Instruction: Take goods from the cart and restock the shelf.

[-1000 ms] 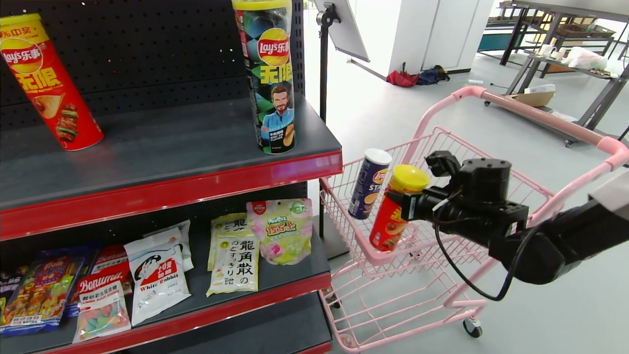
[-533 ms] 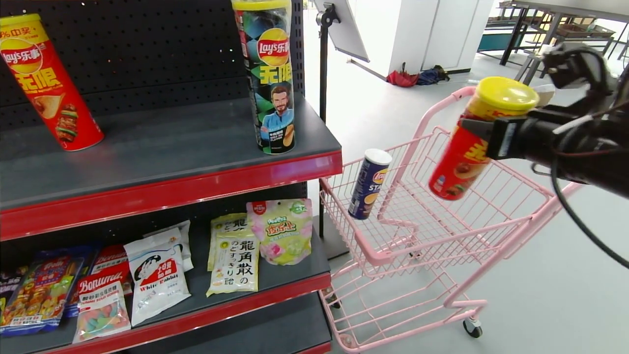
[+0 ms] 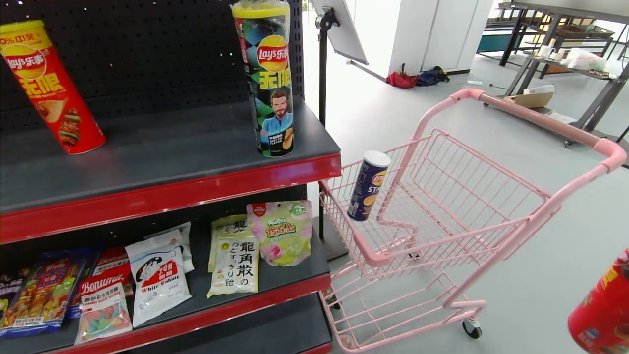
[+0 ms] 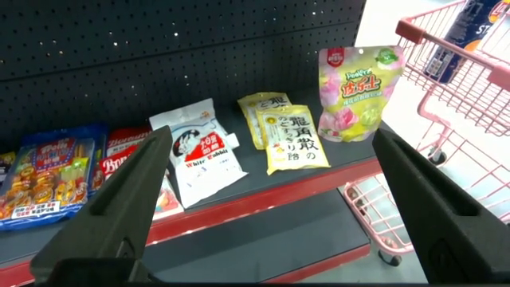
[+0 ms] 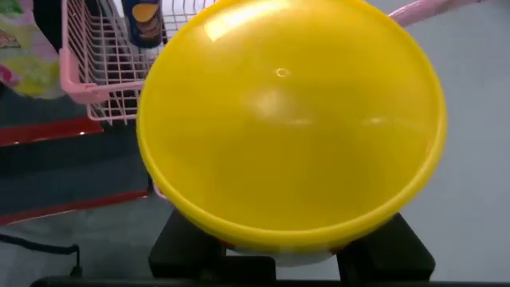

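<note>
A red chip can [image 3: 602,314] with a yellow lid [image 5: 291,119] hangs at the lower right edge of the head view, outside the pink cart [image 3: 540,123] and above the floor. My right gripper [image 5: 287,257] is shut on it, with its black fingers [image 5: 191,247] on either side of the can. A blue chip can [image 3: 368,186] leans in the cart's front corner by the shelf. My left gripper [image 4: 271,143] hangs open in front of the lower shelf [image 4: 263,203] with nothing between its fingers.
The upper shelf [image 3: 162,147] carries a tilted red can [image 3: 51,88] at its left and a dark green can [image 3: 270,83] at its right end, with bare board between them. Several snack bags [image 3: 157,275] lie on the lower shelf. A black stand pole [image 3: 323,98] rises between shelf and cart.
My right arm lifted the red can up out of the cart, then swung it down to the head view's lower right corner. The head view shifted slightly. The blue can stayed put.
</note>
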